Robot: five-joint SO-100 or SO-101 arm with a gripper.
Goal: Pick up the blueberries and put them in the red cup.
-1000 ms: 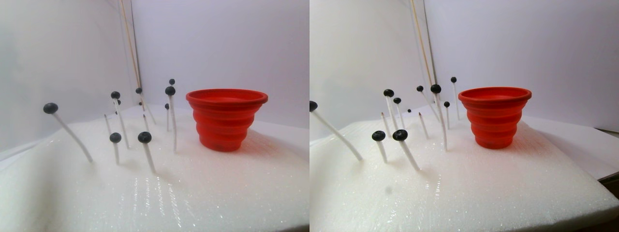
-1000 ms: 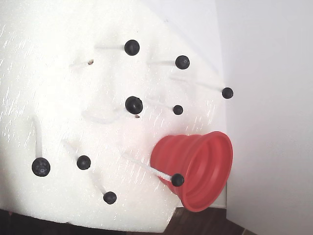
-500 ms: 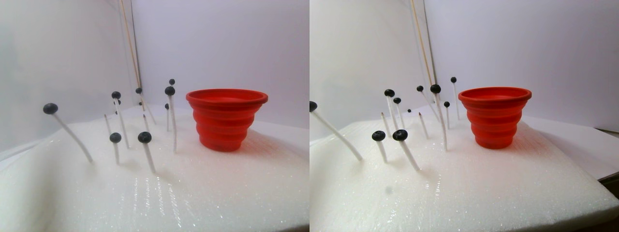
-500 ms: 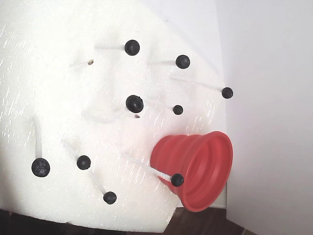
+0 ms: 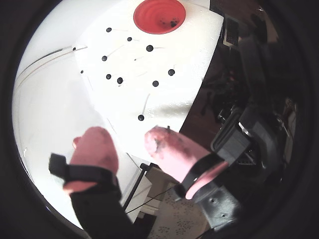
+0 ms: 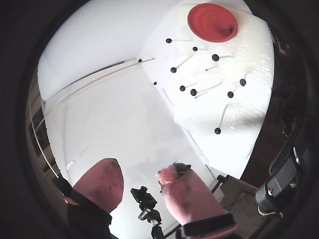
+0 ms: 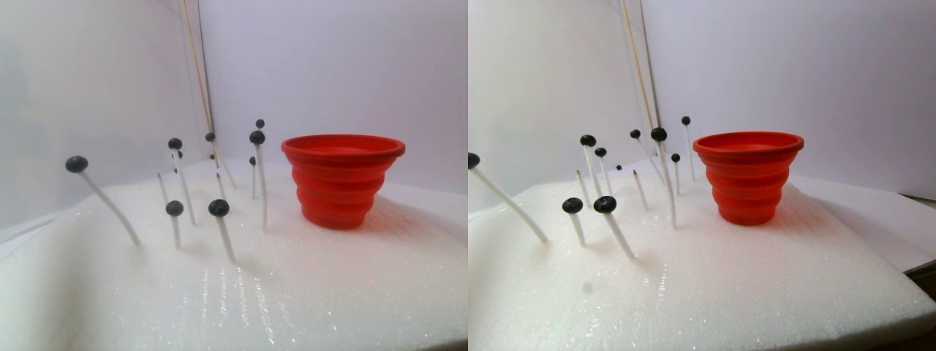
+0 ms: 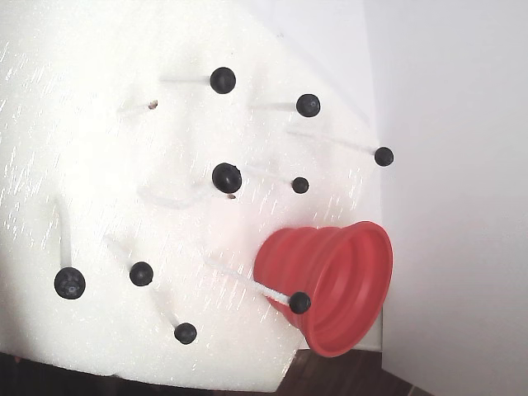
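Red cup [image 5: 159, 16]: holds a couple of dark berries, you can see.
Blueberries [image 8: 226, 177]: most remain on sticks.
Fingers [image 5: 128, 144]: apart, empty.

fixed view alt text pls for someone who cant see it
Seen from above, a red cup stands near the lower right corner of a white foam sheet. Nine blueberries sit on thin white sticks stuck into the foam. No gripper is in this view.
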